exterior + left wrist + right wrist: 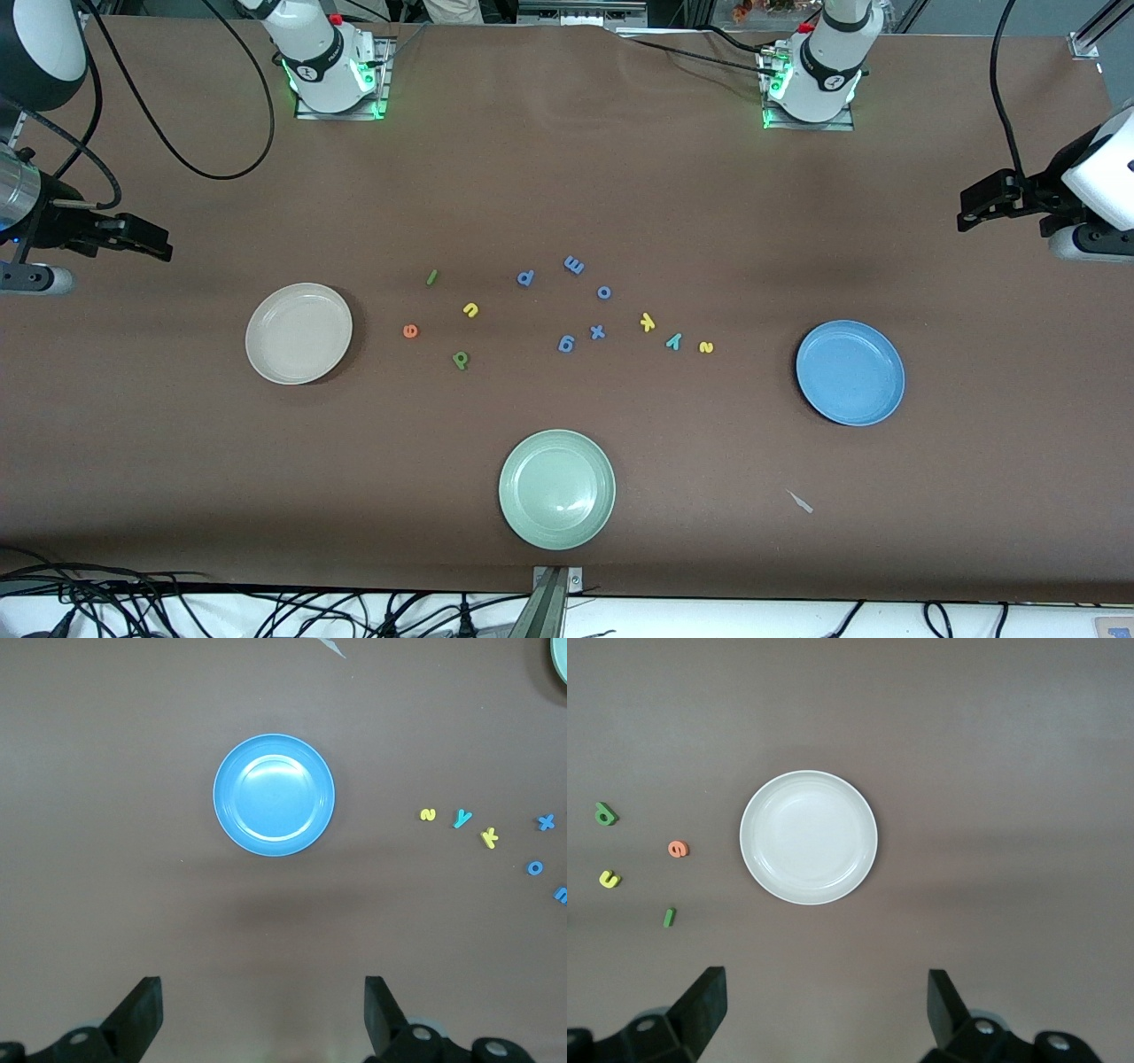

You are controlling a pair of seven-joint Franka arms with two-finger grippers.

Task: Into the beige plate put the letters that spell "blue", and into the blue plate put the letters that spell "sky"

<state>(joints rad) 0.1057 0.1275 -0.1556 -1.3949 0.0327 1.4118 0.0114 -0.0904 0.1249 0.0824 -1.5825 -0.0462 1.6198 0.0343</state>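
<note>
Both pairs of jaws stand wide apart and hold nothing: the left gripper (257,1014) hangs above the brown table mat (567,159) at the left arm's end, looking down on the round, shallow, medium-blue plate (850,372), and the right gripper (824,1014) hangs above the right arm's end, looking down on the round, shallow, cream-beige plate (299,333). Both plates are smooth, glossy and bare.

Taking the beige plate as landmark, four tiny matte foam letters lie on the mat beside it, toward the left arm's end: the orange e (410,330) closest to the plate, the yellow u (470,309) past it, the green b (460,359) nearer the front camera than the e, and the thin dark-green bar l (431,277) farthest from that camera. All lie flat and apart from one another.

Farther from the beige plate, toward the blue plate, come the yellow k (648,322), the teal y (674,341) and the yellow s (706,346) in a loose row; the s lies closest to the blue plate.

Between the two groups lie five periwinkle-blue foam letters (567,343), scattered. A round pale green plate (556,488) sits nearer the front camera than all the letters. A small pale scrap (800,501) lies on the mat toward the left arm's end from the green plate.
</note>
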